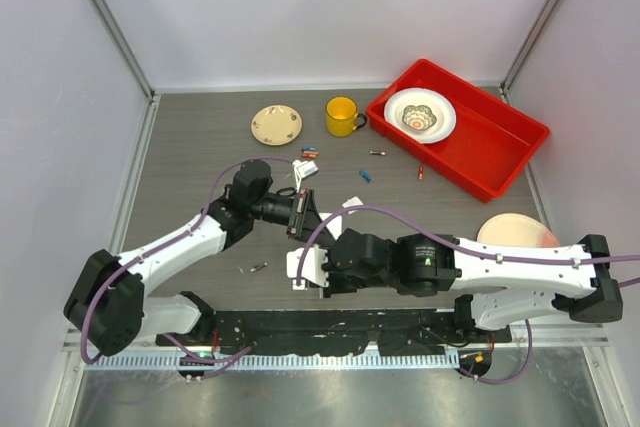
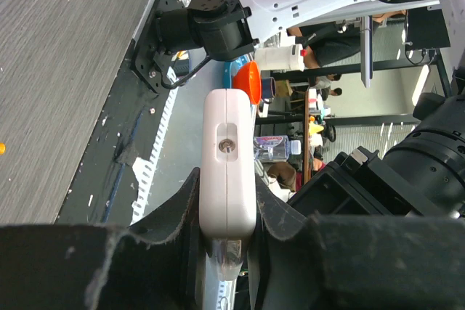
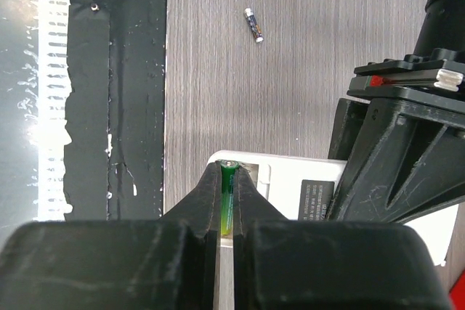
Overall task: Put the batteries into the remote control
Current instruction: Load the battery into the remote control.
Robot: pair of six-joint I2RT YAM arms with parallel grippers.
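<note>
Right gripper (image 3: 227, 176): clamped on a green battery (image 3: 227, 208), held lengthwise over the white remote control (image 3: 290, 179) directly beneath it. Left gripper (image 2: 227, 197): I have it clamped on one end of the remote control.

One mug (image 1: 341, 115), one tray (image 1: 492, 150), one remote (image 2: 228, 172)
</note>
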